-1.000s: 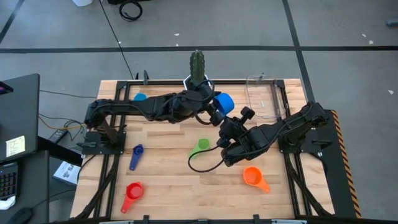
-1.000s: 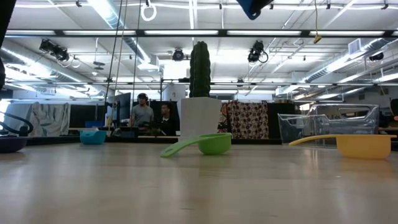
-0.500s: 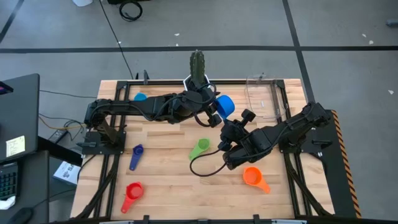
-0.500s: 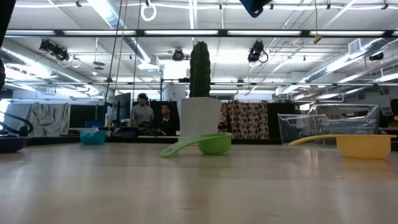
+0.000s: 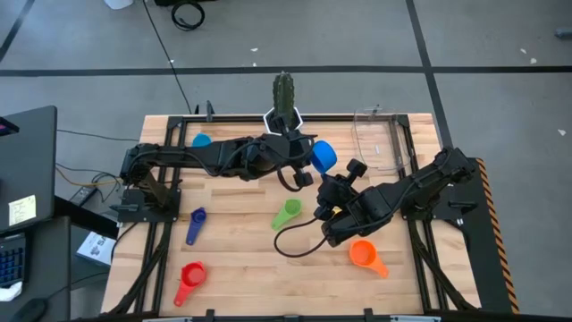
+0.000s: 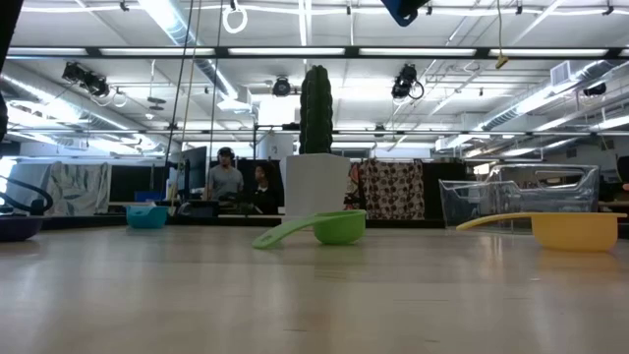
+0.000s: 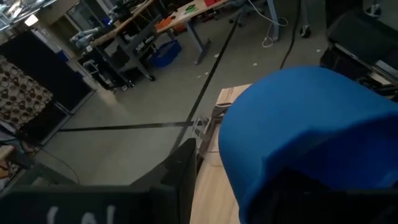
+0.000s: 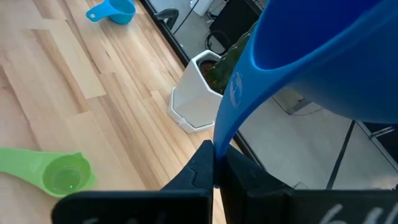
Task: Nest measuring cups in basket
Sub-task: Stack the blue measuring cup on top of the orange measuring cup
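On the wooden worktop (image 5: 232, 268) both arms meet near centre; the left gripper (image 5: 308, 161) has its fingers spread around the blue cup (image 5: 323, 154), the right gripper (image 5: 329, 190) pinched shut on its handle; next, carry it towards the basket (image 5: 375, 139) at two o'clock.

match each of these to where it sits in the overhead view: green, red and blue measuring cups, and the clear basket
1. green plastic measuring cup
2. red plastic measuring cup
3. blue plastic measuring cup
4. clear plastic rectangular basket

a. top right of the wooden table
b. bottom left of the table
c. held up off the table
d. lying near the table's middle

Pairs: 1-d, 2-b, 3-c, 4-a
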